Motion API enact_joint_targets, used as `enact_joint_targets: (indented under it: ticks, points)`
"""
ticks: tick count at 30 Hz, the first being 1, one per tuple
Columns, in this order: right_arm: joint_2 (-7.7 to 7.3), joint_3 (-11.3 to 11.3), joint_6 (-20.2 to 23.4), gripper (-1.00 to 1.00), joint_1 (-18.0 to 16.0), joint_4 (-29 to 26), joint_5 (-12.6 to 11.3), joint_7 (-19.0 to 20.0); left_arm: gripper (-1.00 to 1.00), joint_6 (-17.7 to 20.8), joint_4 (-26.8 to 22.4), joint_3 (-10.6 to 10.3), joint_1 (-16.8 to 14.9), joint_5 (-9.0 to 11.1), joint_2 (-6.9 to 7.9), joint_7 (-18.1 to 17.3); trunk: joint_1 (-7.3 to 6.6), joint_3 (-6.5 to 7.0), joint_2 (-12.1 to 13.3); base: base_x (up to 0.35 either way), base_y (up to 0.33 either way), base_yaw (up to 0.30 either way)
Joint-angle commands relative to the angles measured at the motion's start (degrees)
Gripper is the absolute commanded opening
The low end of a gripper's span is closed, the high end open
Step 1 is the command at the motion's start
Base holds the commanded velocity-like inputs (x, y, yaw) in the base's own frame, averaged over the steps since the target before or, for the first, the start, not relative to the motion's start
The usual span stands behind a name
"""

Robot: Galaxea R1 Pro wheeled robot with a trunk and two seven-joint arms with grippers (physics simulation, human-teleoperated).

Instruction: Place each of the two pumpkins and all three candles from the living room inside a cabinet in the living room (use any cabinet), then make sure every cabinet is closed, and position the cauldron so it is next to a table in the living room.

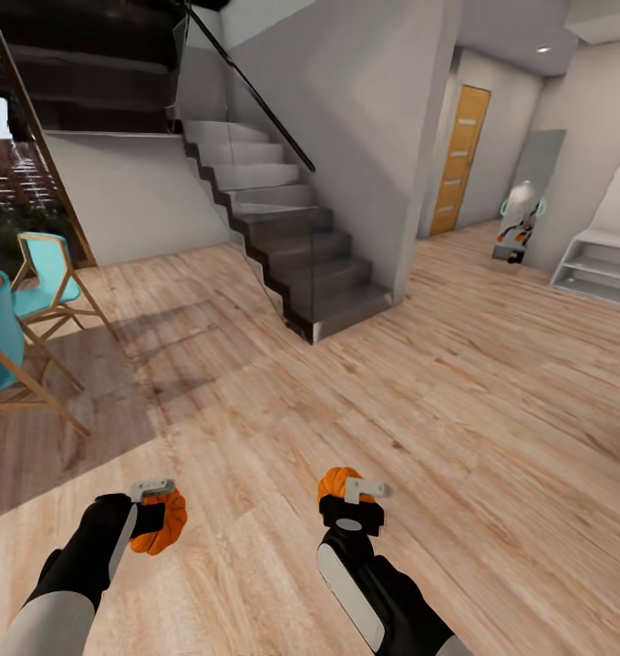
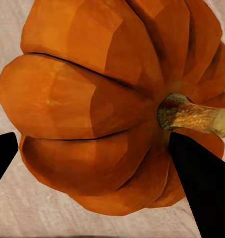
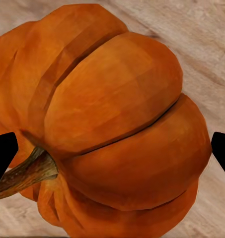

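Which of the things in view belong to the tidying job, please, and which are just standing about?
Job:
left-hand pumpkin, in left gripper
right-hand pumpkin, in right gripper

Standing about:
turquoise chairs
staircase
orange door
white shelf

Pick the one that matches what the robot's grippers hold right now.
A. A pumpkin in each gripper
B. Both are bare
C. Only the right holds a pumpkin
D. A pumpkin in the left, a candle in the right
A: the left gripper clamps one orange pumpkin and the right gripper clamps the other pumpkin, above the wooden floor.

Both arms reach forward, left gripper (image 1: 157, 512) and right gripper (image 1: 351, 497) jaws clamped.
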Motion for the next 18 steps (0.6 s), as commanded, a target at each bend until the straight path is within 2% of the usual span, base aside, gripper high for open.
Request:
enact_joint_targets:
  ticks: [1, 18]
  points:
    - [0.00, 0.01, -0.03, -1.00, -0.01, 0.02, 0.17, -0.01, -1.00, -0.01, 0.01, -0.02, -0.01, -0.14, 0.00, 0.12, 0.00, 0.01, 0.00, 0.000, 0.000, 0.291]
    - [0.00, 0.01, -0.14, -1.00, -0.01, -0.16, 0.17, -0.01, -1.00, -0.01, 0.01, 0.14, -0.01, -0.14, 0.06, 0.05, 0.00, 0.01, 0.00, 0.000, 0.000, 0.291]
